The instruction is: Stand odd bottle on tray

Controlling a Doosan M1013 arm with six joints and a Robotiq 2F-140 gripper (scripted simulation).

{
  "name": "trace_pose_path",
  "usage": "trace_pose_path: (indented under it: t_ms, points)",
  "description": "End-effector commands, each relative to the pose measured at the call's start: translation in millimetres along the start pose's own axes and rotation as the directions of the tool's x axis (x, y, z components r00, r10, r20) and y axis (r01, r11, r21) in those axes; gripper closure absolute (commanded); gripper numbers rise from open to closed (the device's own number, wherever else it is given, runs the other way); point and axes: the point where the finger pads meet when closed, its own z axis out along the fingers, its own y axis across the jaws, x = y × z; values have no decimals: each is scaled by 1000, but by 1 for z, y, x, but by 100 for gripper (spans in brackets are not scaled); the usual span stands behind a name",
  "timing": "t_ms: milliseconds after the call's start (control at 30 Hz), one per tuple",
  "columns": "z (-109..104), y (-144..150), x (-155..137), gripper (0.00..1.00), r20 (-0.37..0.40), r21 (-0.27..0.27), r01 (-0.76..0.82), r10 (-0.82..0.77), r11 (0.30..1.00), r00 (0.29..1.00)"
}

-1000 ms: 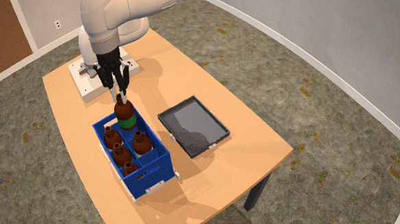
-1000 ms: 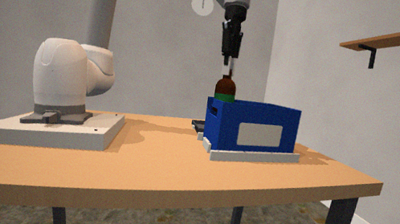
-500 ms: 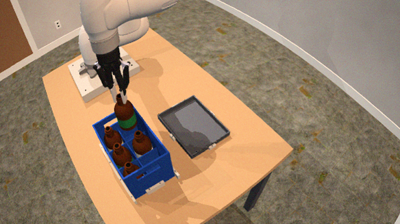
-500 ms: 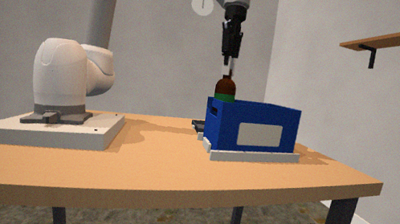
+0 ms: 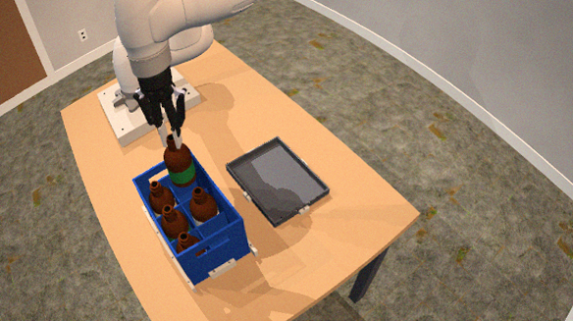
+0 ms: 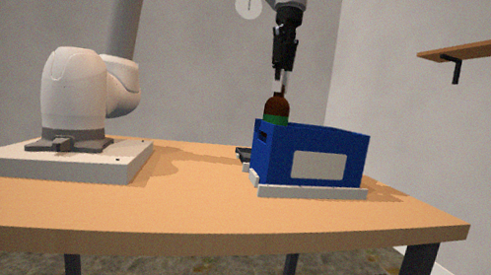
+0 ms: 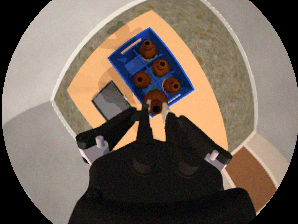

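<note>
My gripper (image 5: 170,139) (image 6: 280,86) (image 7: 156,106) is shut on the neck of a brown bottle (image 5: 178,158) (image 6: 276,108) (image 7: 155,95) with a green band. The bottle hangs upright, raised partly out of the blue crate (image 5: 223,254) (image 6: 281,164) (image 7: 175,61), over its cell nearest the robot base; its lower end is hidden by the crate in the exterior view. Four brown bottles (image 5: 161,199) (image 5: 174,223) (image 5: 203,206) (image 5: 188,242) stand in other cells. One far cell on the tray side is empty. The dark tray (image 5: 287,170) (image 7: 111,100) is level, with nothing on it.
White strips (image 5: 221,268) (image 6: 311,192) border the crate's foot, and small white blocks (image 5: 304,210) sit at the tray's edges. The tray lies beside the crate's long side, with a gap between them. The robot's base plate (image 5: 128,131) (image 6: 70,170) is behind the crate.
</note>
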Motion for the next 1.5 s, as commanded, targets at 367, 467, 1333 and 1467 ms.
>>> trace_pose_path:
  t_ms: [367,467,1333,1467]
  points:
    - [-1,0,0,100,0,0,0,0,1000,1000]
    - [-3,0,0,100,0,0,0,0,1000,1000]
    - [-26,0,0,100,0,0,0,0,1000,1000]
    - [-31,0,0,100,0,0,0,0,1000,1000]
